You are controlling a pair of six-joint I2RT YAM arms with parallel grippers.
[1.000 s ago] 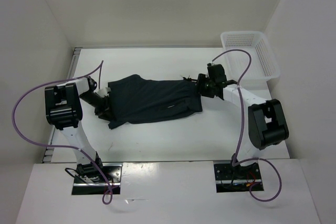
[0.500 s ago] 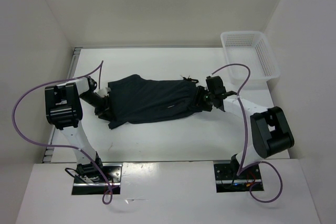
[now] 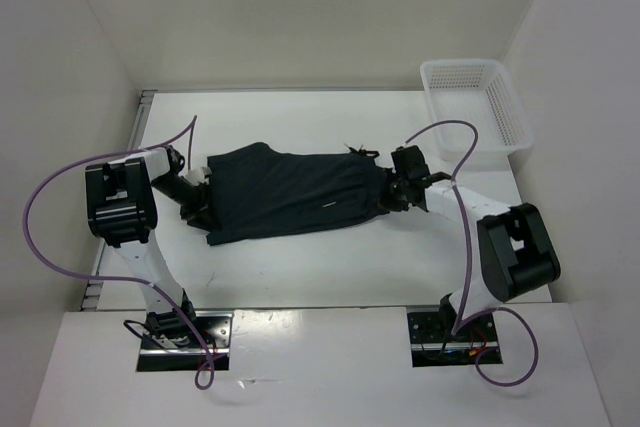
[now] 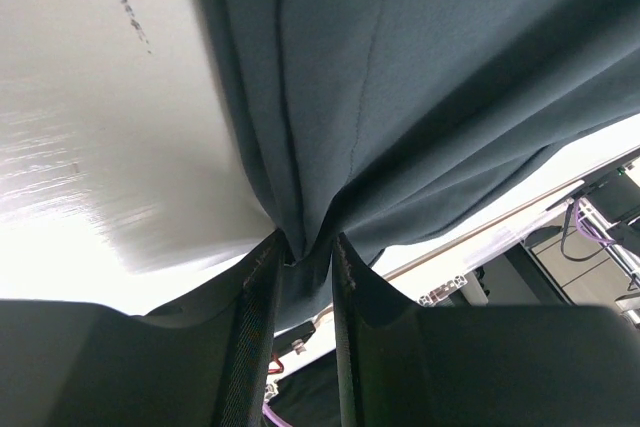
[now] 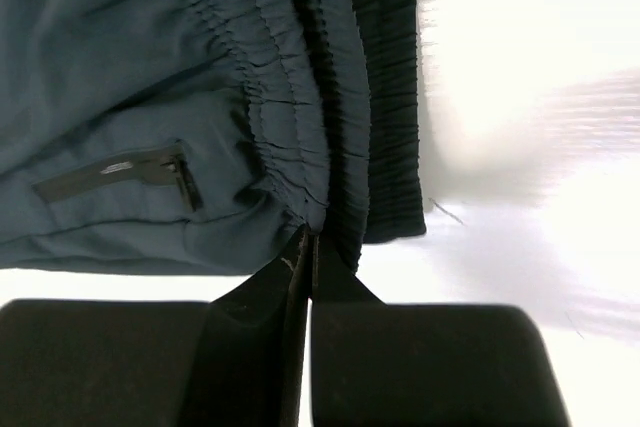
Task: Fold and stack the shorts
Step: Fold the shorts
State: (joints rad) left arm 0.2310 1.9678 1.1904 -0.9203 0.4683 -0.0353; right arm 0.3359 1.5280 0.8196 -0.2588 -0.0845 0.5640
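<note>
Standing well apart from the shorts (image 3: 290,192) is a white mesh basket (image 3: 511,115).

Overhead view facing down, wrist views pressed close against shared shorts (image 3: 290,195)

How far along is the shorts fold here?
Done: shorts lie folded in half on the table. In hand: left gripper pinches one end, right gripper is shut on the waistband edge. Left: no further fold is made yet, and nothing is stacked.
</note>
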